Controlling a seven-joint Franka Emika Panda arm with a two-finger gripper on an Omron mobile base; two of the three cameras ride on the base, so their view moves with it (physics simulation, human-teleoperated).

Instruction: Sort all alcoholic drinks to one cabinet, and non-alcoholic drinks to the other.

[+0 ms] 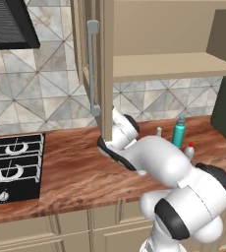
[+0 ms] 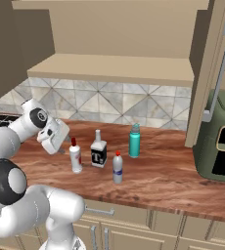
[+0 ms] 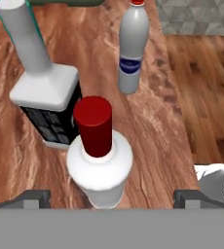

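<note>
Four bottles stand together on the wooden counter point(image 2: 158, 183). The slender white bottle point(image 3: 99, 165) with a dark red cap is closest, standing upright just ahead of the spread fingertips point(image 3: 33, 197) of my open gripper point(image 3: 111, 198); I cannot tell if they touch it. Behind it are the squarish long-necked bottle point(image 3: 48, 97) with a dark label and the small clear red-capped bottle point(image 3: 132, 48). In the right base view my gripper point(image 2: 61, 149) hangs just left of the white bottle point(image 2: 75, 157), followed by the squarish bottle point(image 2: 99, 152), the small one point(image 2: 117, 168) and the teal bottle point(image 2: 134, 141). The tan cabinet point(image 2: 114, 68) above stands open.
A cabinet door point(image 1: 99, 64) with a grey bar handle hangs open over the counter beside my arm; another open door point(image 2: 207, 73) is at the right. A dark green appliance point(image 2: 219, 141) sits at the counter's right end. A black stove point(image 1: 12, 165) lies at the left.
</note>
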